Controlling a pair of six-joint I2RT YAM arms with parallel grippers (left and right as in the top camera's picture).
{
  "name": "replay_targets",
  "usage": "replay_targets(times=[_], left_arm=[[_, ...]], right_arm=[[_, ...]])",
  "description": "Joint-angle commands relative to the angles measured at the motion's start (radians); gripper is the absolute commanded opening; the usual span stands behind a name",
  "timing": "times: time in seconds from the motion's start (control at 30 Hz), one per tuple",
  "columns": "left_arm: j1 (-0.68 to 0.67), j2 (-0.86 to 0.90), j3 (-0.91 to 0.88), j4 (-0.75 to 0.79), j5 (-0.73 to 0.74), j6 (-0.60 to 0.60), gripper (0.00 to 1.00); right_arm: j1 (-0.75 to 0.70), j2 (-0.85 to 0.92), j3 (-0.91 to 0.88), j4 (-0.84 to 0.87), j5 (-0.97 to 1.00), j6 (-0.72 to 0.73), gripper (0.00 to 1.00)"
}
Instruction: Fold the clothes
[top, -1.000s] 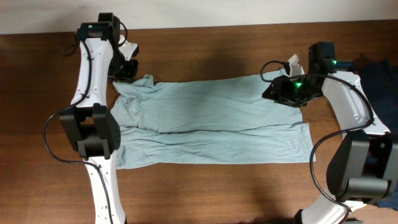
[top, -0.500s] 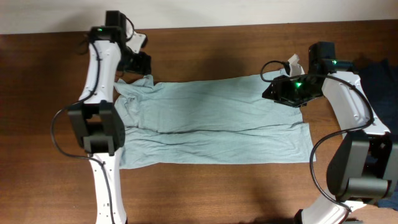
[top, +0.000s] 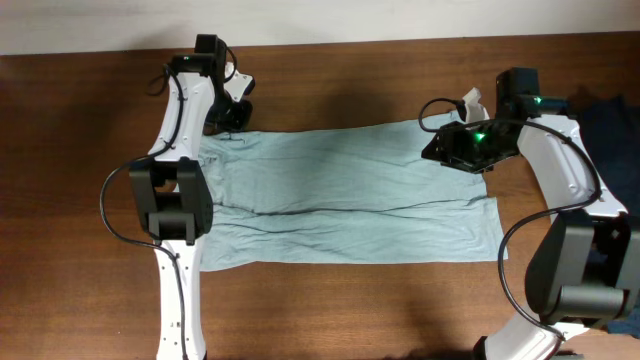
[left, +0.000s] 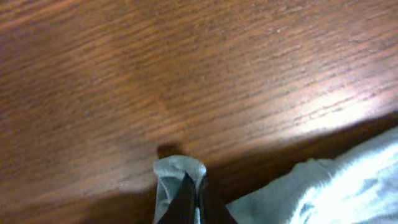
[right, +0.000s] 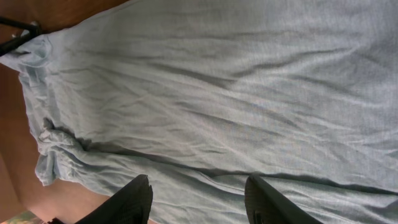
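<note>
pale mint t-shirt spread flat on tabletop. left claw has shifted right along top edge, reopened, now clamped on shirt's upper-left corner. right claw apart over fabric. letting go of corner likely next.

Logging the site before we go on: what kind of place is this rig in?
Probably a robotics lab or test bench, not a home: a bare wooden table against a plain pale wall, a left arm and right arm at it, a T-shirt spread out between them.
</note>
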Motion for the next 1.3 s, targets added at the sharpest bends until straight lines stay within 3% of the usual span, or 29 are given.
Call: replay_targets(times=[0.0, 0.13, 0.27, 0.57, 0.7, 0.8, 0.9, 1.07, 1.27], left_arm=[[0.002, 0.006, 0.112, -0.058, -0.060, -0.065, 0.01], [-0.001, 0.006, 0.240, -0.185, -0.084, -0.091, 0.01], [-0.008, 0.006, 0.255, -0.289, -0.087, -0.092, 0.01], [-0.052, 0.006, 0.251, -0.446, -0.082, -0.127, 0.25], [-0.066, 0.006, 0.251, -0.446, -0.083, -0.140, 0.26], [-0.068, 0.006, 0.251, -0.446, -0.171, -0.145, 0.13], [-0.063, 0.002, 0.252, -0.446, -0.233, -0.197, 0.15], [-0.051, -0.093, 0.252, -0.446, -0.234, -0.175, 0.27], [-0.024, -0.383, 0.186, -0.446, -0.233, -0.134, 0.55]], right_arm=[[-0.006, -0.012, 0.010, -0.001, -0.013, -0.011, 0.53], [-0.006, -0.012, 0.010, 0.000, -0.013, -0.011, 0.53], [-0.006, -0.012, 0.010, 0.000, -0.013, -0.011, 0.53], [-0.006, -0.012, 0.010, 0.000, -0.012, -0.011, 0.53], [-0.006, -0.012, 0.010, 0.000, -0.012, -0.011, 0.53], [-0.006, -0.012, 0.010, 0.000, -0.012, -0.011, 0.53], [-0.006, -0.012, 0.010, 0.001, -0.005, -0.011, 0.53], [-0.006, -0.012, 0.010, 0.001, -0.005, -0.011, 0.54], [-0.006, -0.012, 0.010, -0.004, -0.005, -0.011, 0.54]])
